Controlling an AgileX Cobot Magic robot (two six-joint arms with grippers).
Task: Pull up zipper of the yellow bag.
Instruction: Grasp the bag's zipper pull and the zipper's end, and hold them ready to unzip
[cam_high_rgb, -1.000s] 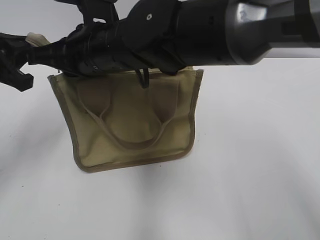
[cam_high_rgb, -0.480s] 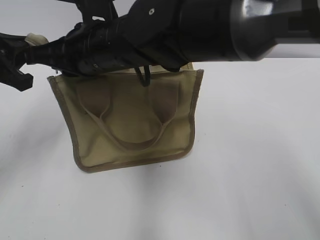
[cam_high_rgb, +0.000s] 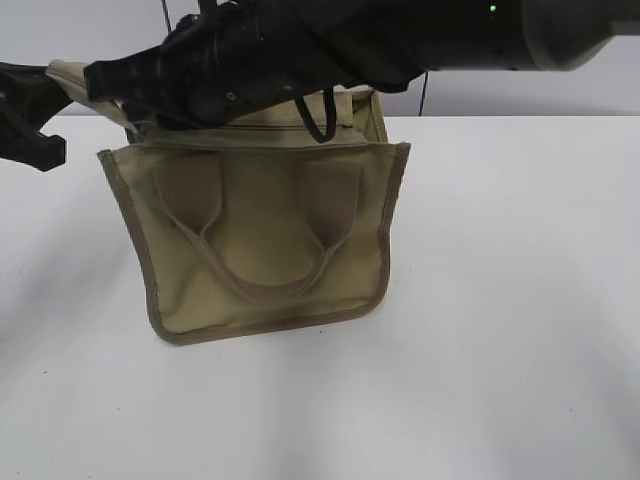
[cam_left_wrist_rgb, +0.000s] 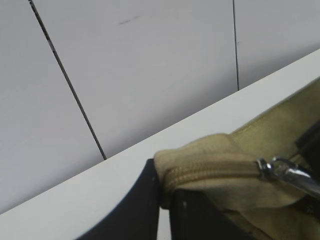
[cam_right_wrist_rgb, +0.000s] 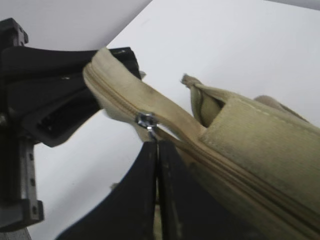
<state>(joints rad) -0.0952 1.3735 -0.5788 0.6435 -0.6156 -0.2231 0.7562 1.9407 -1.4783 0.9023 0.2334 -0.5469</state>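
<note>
The yellow bag stands on the white table with its handle side facing the camera. My left gripper is shut on the bag's end tab at the far left, where the zipper ends. The silver pull sits close to that end. My right gripper is shut on the pull, with its arm reaching across the bag's top. The closed zipper line runs back along the top panel. In the exterior view the left gripper is at the upper left.
The white table spreads around the bag. A pale wall with dark seams stands behind the table edge. A black cable loop hangs from the right arm over the bag's top.
The right arm has risen and shifted right, so more of the bag's top panel shows. The bag's top left end is pulled up with it. The left gripper stays put.
</note>
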